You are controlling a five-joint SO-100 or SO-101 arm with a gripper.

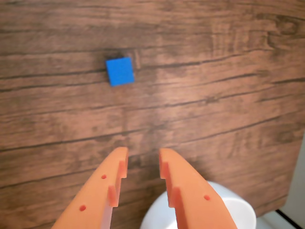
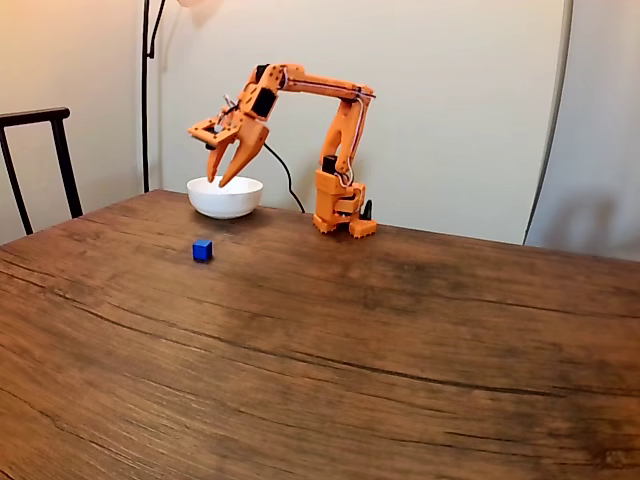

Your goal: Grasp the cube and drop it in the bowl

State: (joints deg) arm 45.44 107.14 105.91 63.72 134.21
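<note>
Orange fingers [image 1: 110,191] of the gripper [image 2: 220,181] hang parted and empty above the white bowl [image 2: 225,197], while the blue cube [image 2: 203,250] sits apart on the wooden table [image 2: 420,350], where an off-centre descent could likely nudge it aside rather than straddle it.

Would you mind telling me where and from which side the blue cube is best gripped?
Probably from straight above, closing the hand on two opposite side faces of the cube. It sits flat on the bare table, clear of the bowl, slightly rotated in the wrist view, so turn the hand to match.
</note>
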